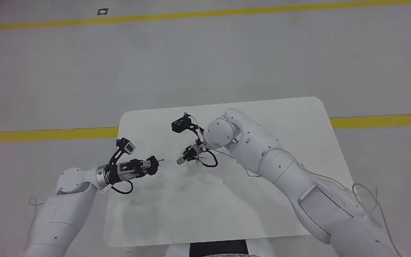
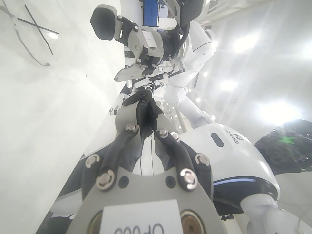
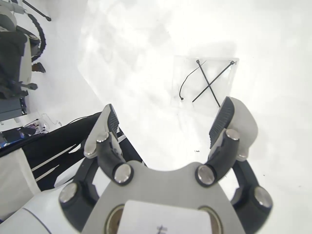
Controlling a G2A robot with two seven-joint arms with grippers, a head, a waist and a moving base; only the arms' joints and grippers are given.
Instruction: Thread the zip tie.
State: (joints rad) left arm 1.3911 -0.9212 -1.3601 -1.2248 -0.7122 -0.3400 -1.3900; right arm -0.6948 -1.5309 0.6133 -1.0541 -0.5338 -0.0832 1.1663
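My left gripper hovers over the white table's left part. Its fingers are shut, and a short black zip tie piece sticks out across the tips. Facing it a short way off is my right gripper, open with nothing between its ribbed pads. Three more black zip ties lie on a clear sheet on the table just past the right gripper. Two of them are crossed and one is curved.
The table's near half is bare white surface. Its front-left edge lies close under the left arm. Grey floor with yellow lines surrounds the table.
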